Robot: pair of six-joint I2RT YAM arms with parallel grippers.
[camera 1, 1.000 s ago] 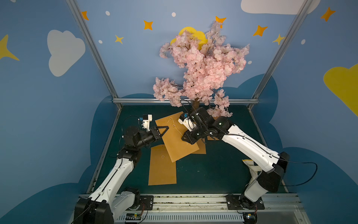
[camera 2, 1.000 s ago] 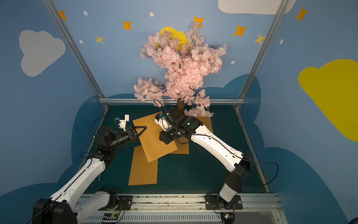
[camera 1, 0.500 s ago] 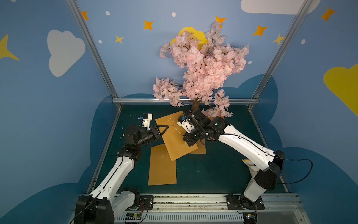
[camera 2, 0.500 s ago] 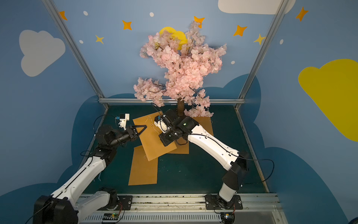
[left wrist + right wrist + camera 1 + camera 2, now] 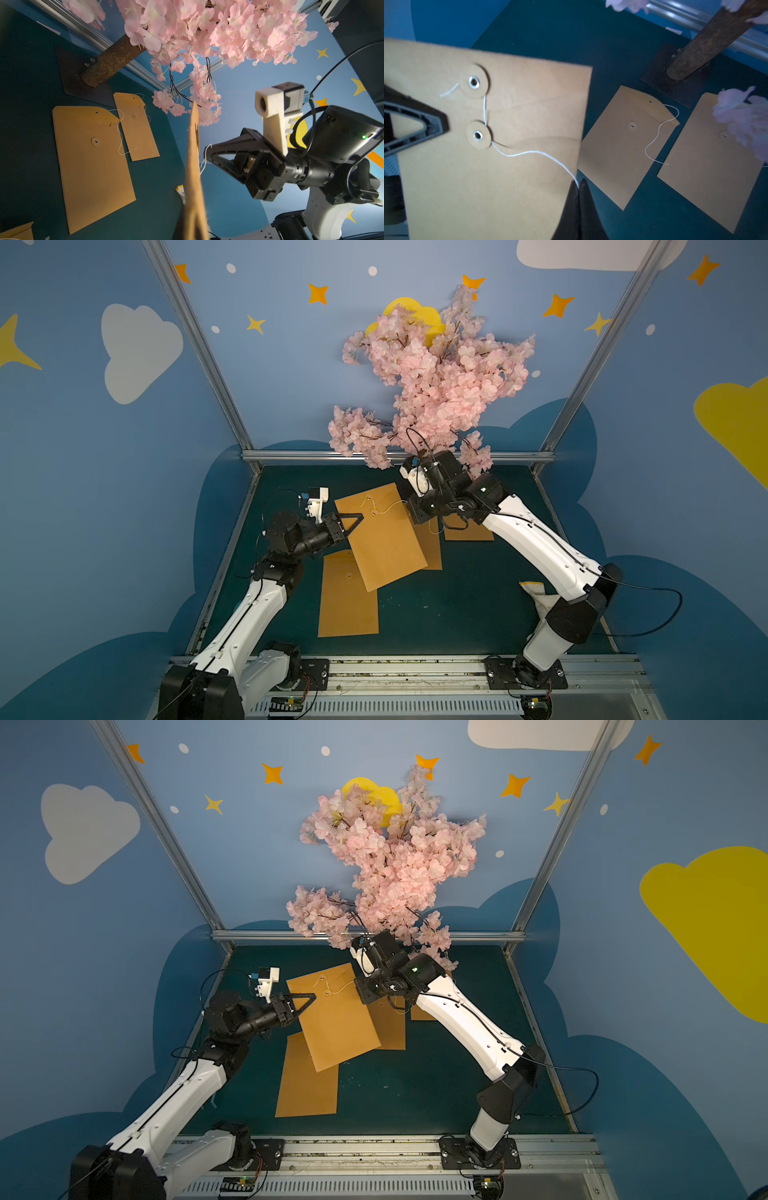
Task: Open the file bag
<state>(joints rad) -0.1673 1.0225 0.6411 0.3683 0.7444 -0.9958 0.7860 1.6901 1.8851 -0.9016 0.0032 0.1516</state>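
Note:
The file bag [image 5: 386,543] is a brown paper envelope held tilted above the table, also seen in a top view [image 5: 336,1027]. My left gripper [image 5: 360,515] is shut on its left edge, near the flap. Two round paper buttons [image 5: 478,135] sit on its face, and a white string [image 5: 533,153] runs from the lower one. My right gripper [image 5: 579,186] is shut on that string's free end, just off the bag's right edge. In the left wrist view the bag [image 5: 194,166] shows edge-on and hides my left fingertips.
Three more brown envelopes [image 5: 348,597] [image 5: 430,547] [image 5: 467,531] lie flat on the dark green table. A pink blossom tree [image 5: 436,377] overhangs the back, its trunk [image 5: 708,41] bolted behind the envelopes. A white and yellow packet [image 5: 536,593] lies beside the right arm.
My right gripper has closed on the string and shifted slightly toward the bag's right edge. The left gripper and the bag have hardly moved.

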